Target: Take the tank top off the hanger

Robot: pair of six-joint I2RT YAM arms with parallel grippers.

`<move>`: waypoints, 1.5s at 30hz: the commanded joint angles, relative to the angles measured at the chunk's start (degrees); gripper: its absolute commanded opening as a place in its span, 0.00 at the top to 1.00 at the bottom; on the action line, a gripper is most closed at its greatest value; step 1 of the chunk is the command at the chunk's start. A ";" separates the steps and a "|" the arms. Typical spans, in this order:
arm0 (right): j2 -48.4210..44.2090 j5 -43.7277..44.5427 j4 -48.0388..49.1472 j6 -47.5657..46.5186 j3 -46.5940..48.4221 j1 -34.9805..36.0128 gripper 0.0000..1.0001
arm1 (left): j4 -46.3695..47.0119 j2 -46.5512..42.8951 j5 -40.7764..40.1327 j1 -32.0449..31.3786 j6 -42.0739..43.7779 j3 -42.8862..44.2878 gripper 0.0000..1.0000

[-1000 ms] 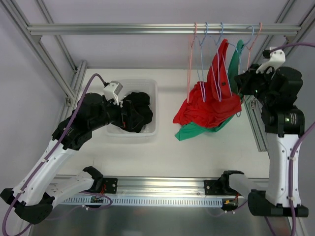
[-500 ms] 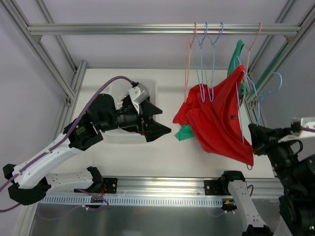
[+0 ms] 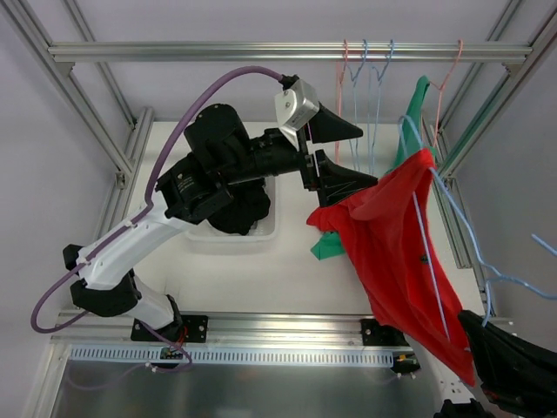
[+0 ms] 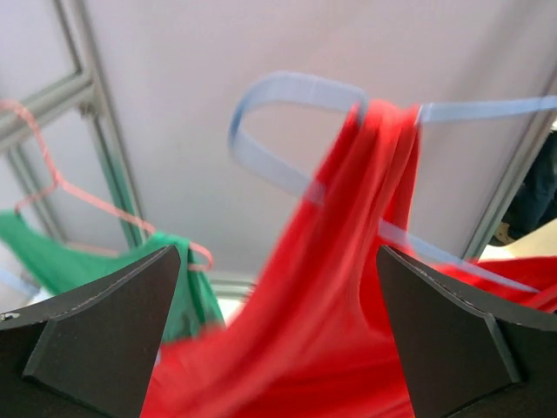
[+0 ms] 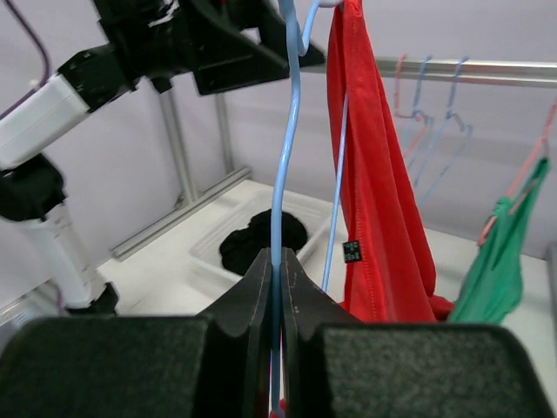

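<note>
In my overhead view the bin (image 3: 271,228) sits on the surface (image 3: 261,279) at centre left. The tank top (image 3: 392,252) runs on its hanger (image 5: 285,139) from centre right to the lower right corner, at my right end effector (image 5: 280,259). My left end effector (image 3: 367,157) is just left of its upper end. Another garment (image 3: 416,109) hangs behind it, below the rail (image 3: 218,52) across the top.
</note>
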 commanded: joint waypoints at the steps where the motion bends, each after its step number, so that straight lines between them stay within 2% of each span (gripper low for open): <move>1: 5.82 -6.95 0.05 2.25 -0.16 1.50 1.00 | 2.87 2.96 5.14 -1.22 3.97 5.87 0.01; 4: 6.96 -8.10 0.05 2.16 -0.33 1.42 1.00 | 2.96 3.93 6.29 -1.39 5.47 5.88 0.03; 5: 7.31 -8.45 0.14 2.07 -0.25 1.41 1.00 | 2.96 3.93 6.55 -1.48 5.47 4.66 0.06; 6: 7.57 -8.89 0.14 1.99 -0.33 1.50 1.00 | 2.96 3.76 6.64 -1.48 5.82 3.95 0.14; 10: 8.19 -8.89 0.14 1.55 -0.68 1.50 1.00 | 3.40 3.14 6.82 -1.48 6.97 0.00 0.20; 11: 8.36 -8.98 0.23 1.46 -0.86 1.50 1.00 | 3.66 3.23 6.65 -1.48 7.05 -0.53 0.25; 12: 8.63 -9.41 0.23 1.46 -0.77 1.50 1.00 | 3.66 3.32 5.77 -1.48 7.14 -1.41 0.32; 13: 8.63 -9.51 0.40 1.46 -0.77 1.42 1.00 | 3.75 3.32 4.81 -1.48 7.14 -1.85 0.52; 15: 8.72 -10.12 0.93 1.72 -0.95 1.50 1.00 | 3.84 3.32 2.62 -1.57 7.58 -2.73 0.74; 16: 8.63 -9.95 1.10 1.72 -1.04 1.50 1.00 | 3.93 3.23 1.73 -1.48 7.67 -3.08 0.93; 18: 8.63 -8.46 1.19 1.02 -2.09 1.50 1.00 | 3.93 1.92 -0.90 -1.48 7.93 -4.65 1.00; 21: 8.46 -8.01 1.37 -0.03 -7.09 1.42 1.00 | 4.19 -1.77 -7.30 -1.57 7.23 -8.87 1.00; 22: 8.37 -8.19 1.46 -0.99 -8.84 1.50 1.00 | 4.19 -3.09 -15.07 -1.57 6.80 -10.45 1.00; 24: 7.40 -8.45 1.55 -1.88 -14.20 1.50 1.00 | 4.98 -7.22 -23.37 -1.57 6.26 -15.90 1.00; 25: 6.18 -8.54 1.72 -2.66 -15.87 1.50 1.00 | 5.24 -8.80 -30.64 -1.57 3.74 -17.92 1.00; 29: 4.07 -8.98 2.42 -3.73 -21.77 1.50 1.00 | 5.77 -17.05 -42.82 -1.57 0.73 -28.71 1.00; 37: 3.89 -10.56 5.93 -3.03 -30.64 1.42 1.00 | 5.95 -26.74 -43.28 -1.48 -2.61 -41.83 1.00; 40: 2.13 -12.48 12.07 0.30 -35.37 1.50 1.00 | 6.04 -27.97 -38.55 -1.48 -3.05 -45.00 1.00; 41: 1.69 -16.24 17.14 1.62 -36.88 1.50 1.00 | 6.12 -27.80 -36.36 -1.48 -3.31 -45.27 1.00; 42: 1.17 -18.01 19.02 4.24 -37.94 1.50 1.00 | 6.30 -27.54 -32.07 -1.48 -3.84 -45.36 1.00; 45: 1.16 -20.41 22.72 6.38 -38.92 1.50 1.00 | 6.74 -25.78 -26.07 -1.48 -4.54 -44.92 0.99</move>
